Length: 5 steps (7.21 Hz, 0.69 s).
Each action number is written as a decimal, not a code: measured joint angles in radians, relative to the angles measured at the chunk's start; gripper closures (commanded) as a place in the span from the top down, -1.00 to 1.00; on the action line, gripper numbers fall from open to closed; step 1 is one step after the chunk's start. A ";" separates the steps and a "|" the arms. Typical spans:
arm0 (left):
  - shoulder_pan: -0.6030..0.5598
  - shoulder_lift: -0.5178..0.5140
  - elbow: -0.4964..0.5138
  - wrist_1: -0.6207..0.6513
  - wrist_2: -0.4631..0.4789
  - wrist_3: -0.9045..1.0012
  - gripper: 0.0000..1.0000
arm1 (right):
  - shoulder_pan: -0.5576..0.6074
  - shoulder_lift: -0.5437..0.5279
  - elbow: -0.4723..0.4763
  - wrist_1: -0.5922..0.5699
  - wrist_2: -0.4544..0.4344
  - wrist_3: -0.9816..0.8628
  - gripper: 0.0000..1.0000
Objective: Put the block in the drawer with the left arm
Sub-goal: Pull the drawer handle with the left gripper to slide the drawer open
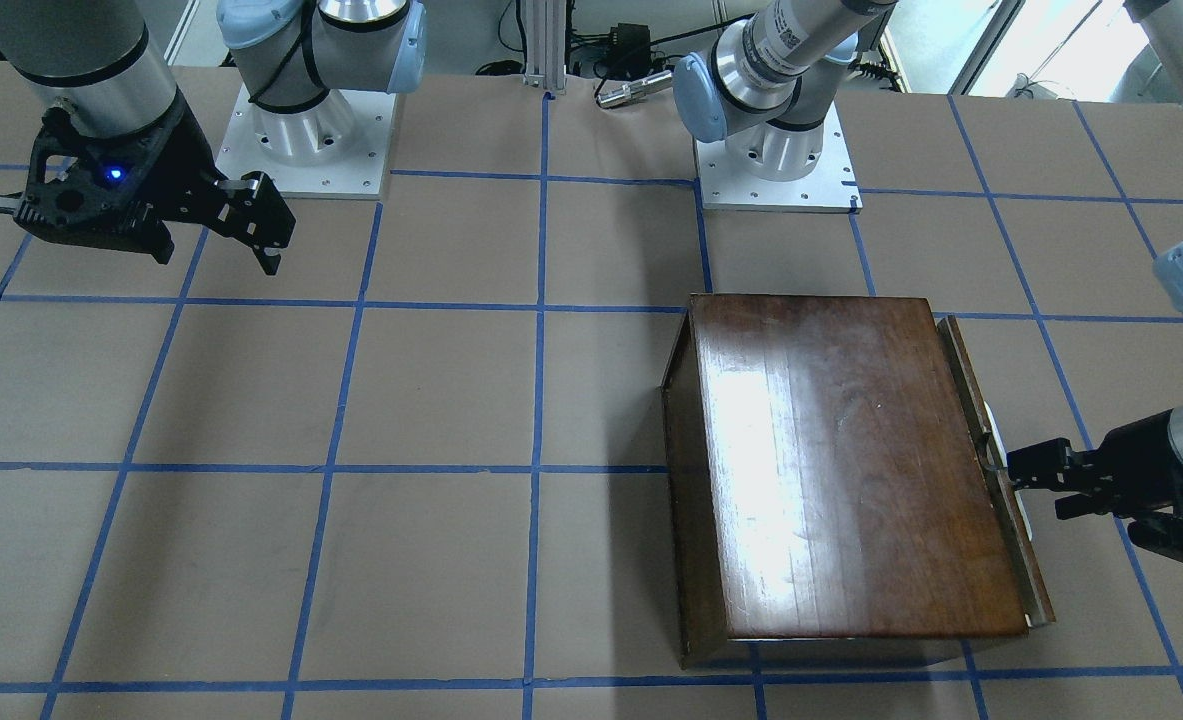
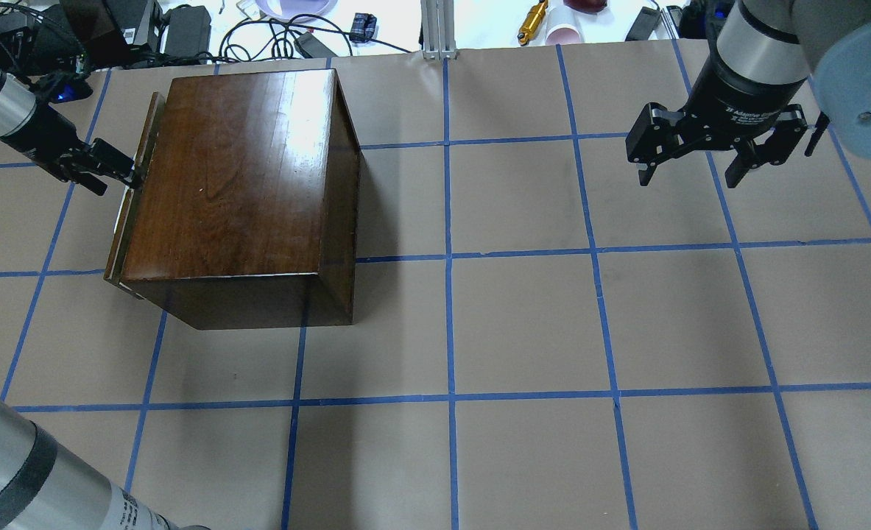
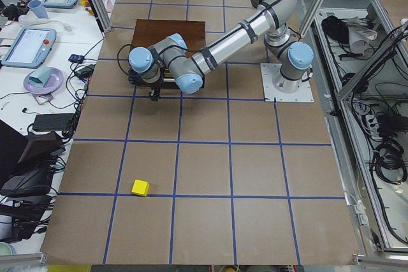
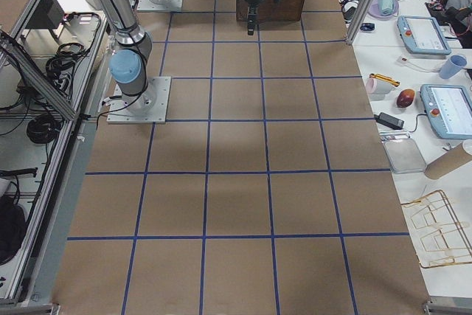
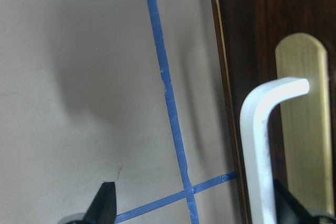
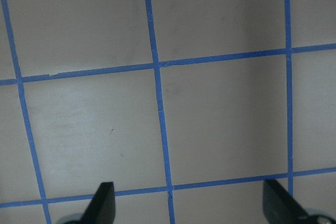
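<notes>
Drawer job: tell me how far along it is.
Done: nothing yet. The drawer looks shut, with no tray showing.
In hand: the left pincer is open at the drawer front, with the handle between its fingers, not gripped.
Left: pull the drawer out, fetch the block, which sits on the table away from the box, and drop it in.
The right pincer hangs open, idle.

1. Two robot arms stand at one surface (image 1: 451, 400) marked with blue tape lines: the left arm (image 3: 229, 44) and the right arm (image 2: 759, 51).
2. Two black two-finger tools, one on each arm: the left tool (image 1: 1021, 475) and the right tool (image 2: 689, 177).
3. One glossy dark-brown wooden box (image 2: 236, 169).
4. One drawer (image 1: 1016, 560) in that box, with one pale handle (image 5: 257, 145).
5. One small yellow block (image 3: 140, 187).
6. Two metal base plates: the right base plate (image 1: 361, 170) and the left base plate (image 1: 821, 185).
</notes>
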 measured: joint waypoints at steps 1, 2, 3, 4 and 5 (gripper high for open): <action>0.000 0.000 0.000 -0.003 -0.002 0.010 1.00 | 0.000 0.000 0.000 0.000 0.000 0.000 1.00; 0.002 0.000 0.000 -0.004 -0.002 0.017 1.00 | 0.000 0.000 0.000 0.000 0.000 0.000 1.00; 0.005 0.001 0.001 -0.005 -0.002 0.028 1.00 | 0.000 0.000 0.000 0.000 0.000 0.000 1.00; 0.007 0.001 0.001 -0.005 -0.001 0.039 1.00 | 0.001 0.000 0.000 0.000 0.000 0.000 1.00; 0.008 0.001 0.001 -0.003 0.000 0.044 1.00 | 0.001 0.000 0.000 0.000 0.000 0.000 1.00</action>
